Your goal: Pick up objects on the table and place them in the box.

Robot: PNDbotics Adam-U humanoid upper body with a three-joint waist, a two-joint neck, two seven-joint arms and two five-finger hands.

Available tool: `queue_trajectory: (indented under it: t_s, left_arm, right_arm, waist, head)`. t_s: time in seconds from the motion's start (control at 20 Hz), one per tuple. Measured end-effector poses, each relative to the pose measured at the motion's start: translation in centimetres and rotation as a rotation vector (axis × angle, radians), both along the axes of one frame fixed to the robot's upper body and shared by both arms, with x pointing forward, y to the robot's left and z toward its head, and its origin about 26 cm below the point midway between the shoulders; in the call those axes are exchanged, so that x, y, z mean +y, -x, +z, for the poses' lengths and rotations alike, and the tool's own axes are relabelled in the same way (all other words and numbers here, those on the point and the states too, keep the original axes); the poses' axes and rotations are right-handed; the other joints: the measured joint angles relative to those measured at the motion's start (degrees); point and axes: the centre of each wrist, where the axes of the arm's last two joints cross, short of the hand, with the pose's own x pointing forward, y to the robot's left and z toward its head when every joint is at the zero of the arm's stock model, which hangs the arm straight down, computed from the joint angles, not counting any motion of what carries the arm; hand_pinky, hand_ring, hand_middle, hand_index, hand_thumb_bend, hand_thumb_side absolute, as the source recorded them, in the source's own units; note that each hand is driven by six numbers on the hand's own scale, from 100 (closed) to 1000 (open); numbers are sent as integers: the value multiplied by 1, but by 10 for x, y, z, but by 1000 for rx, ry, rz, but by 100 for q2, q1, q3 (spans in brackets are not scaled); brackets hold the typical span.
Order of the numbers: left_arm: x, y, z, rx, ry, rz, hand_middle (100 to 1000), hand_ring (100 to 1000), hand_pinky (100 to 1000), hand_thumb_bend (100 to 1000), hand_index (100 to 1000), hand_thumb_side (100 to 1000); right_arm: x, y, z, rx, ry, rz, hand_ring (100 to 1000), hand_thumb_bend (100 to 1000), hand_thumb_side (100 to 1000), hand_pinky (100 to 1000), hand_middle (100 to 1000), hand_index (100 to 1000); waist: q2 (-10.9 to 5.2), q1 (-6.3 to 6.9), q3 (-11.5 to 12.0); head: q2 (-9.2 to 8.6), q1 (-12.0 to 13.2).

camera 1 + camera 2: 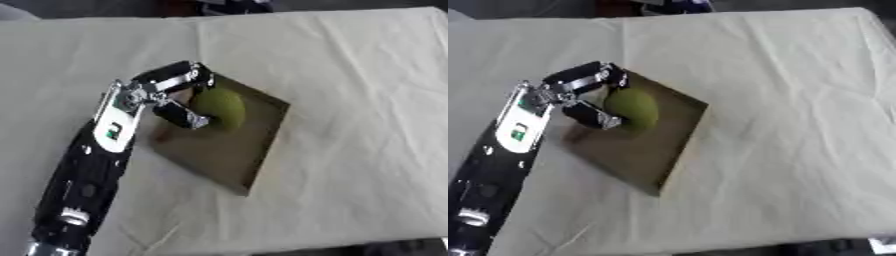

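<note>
You are holding your left hand (175, 97) over the far-left part of the box (262, 150), fingers curled round the green fruit (219, 106), which is hanging inside the box rim; not yet released. Nothing else is showing on the cloth-covered bench (367, 100), so this looks like the last item. No readable writing; only a green mark on the forearm.

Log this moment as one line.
left hand: shut on green fruit | fruit: over box | right hand: not in view
</note>
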Motion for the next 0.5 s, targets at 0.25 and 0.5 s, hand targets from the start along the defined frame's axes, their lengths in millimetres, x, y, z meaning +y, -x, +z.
queue_trajectory:
  t_s: [0.25, 0.5]
  left_arm:
    - [-5, -1, -8, 6, -35, -7, 742, 638, 724, 108, 788, 100]
    - [-9, -3, -19, -27, -65, -14, 850, 798, 891, 157, 890, 128]
  right_arm:
    - [1, 1, 1, -3, 0, 1, 623, 100, 226, 716, 608, 739]
    - [1, 1, 1, -1, -1, 0, 623, 100, 224, 716, 608, 739]
  waist:
    - [1, 1, -17]
    - [1, 1, -18]
  head:
    - [0, -19]
    - [1, -40]
